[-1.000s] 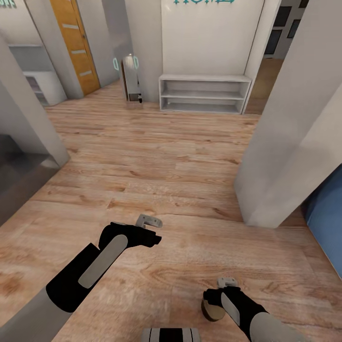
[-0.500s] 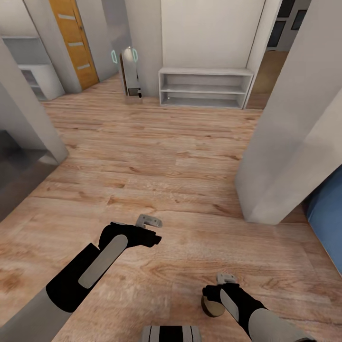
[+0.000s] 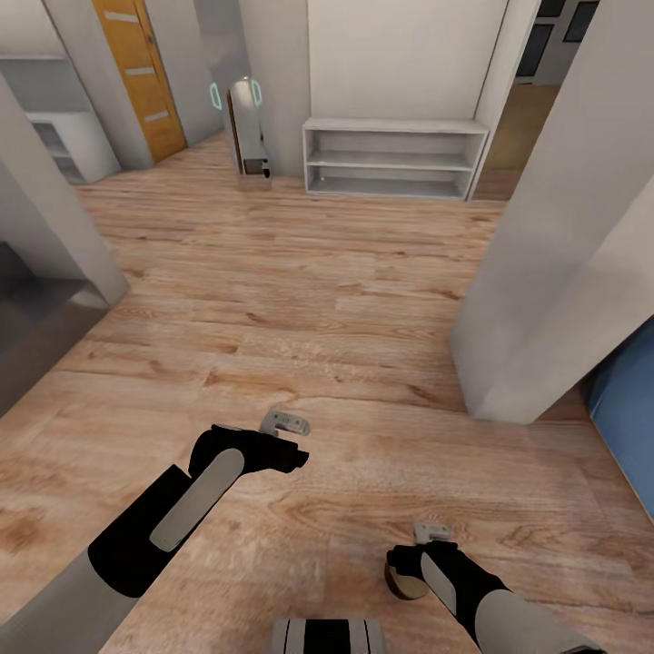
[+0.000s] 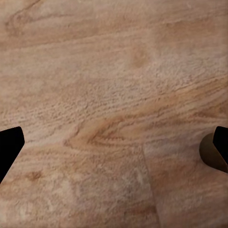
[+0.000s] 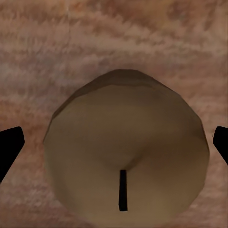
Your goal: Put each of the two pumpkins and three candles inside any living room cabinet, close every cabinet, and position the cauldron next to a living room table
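Wood floor [image 3: 327, 300] is stretching ahead to a white shelf [image 3: 392, 157]; right gripper [image 3: 427, 549] is open above a candle [image 3: 405, 581]. Left gripper [image 4: 114, 142]: fingers apart, empty. Right wrist: fingers apart above candle [image 5: 126, 152], wick up. Reaching step; next likely grasping the candle.

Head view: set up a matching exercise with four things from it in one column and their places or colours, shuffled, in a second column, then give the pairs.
Things:
1. candle
2. door
3. shelf bench
4. left end effector

Descriptions:
A. orange, far left, in the background
B. white, against the far wall
C. under the right end effector
D. above bare wood floor, carrying nothing

Pairs: 1-C, 2-A, 3-B, 4-D
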